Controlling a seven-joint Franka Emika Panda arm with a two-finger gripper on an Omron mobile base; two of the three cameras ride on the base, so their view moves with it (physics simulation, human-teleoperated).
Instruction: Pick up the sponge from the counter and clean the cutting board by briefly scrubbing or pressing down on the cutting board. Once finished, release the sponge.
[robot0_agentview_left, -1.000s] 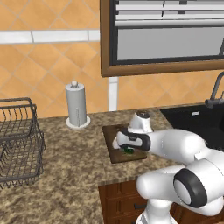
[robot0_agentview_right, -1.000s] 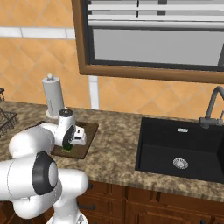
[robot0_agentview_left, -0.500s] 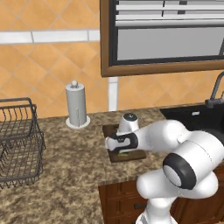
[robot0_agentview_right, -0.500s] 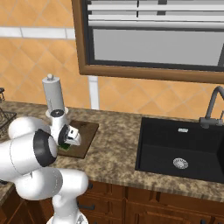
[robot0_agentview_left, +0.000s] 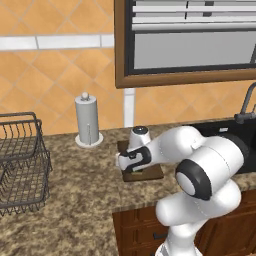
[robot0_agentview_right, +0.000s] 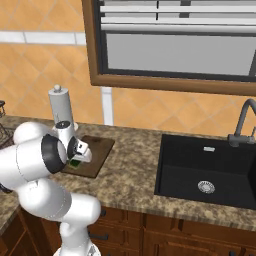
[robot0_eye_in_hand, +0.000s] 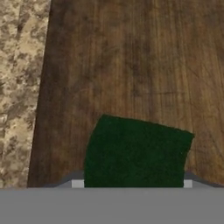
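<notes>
— Where does the sponge sit?

— On the cutting board, near the board's edge that borders the counter in the hand view. Its dark green face is turned up, away from the wood, and its near end is cut off by the bottom of that view. From the right base view a sliver of green peeks out under the hand; the arm covers the rest.

— And the gripper?

— It is clamped on the sponge. The fingers themselves are hard to make out: only two small pale bits show at either side of the sponge, touching it. In the left base view the gripper is low over the board, and the white forearm hides the sponge and most of the board.

— Can the board's hole be seen?

— No, it cannot be told from these views. In the right base view the board is partly covered by the gripper and the arm's wrist. A paper towel roll stands upright behind it, well apart from a wire basket, which is cut off at the left edge.
</notes>
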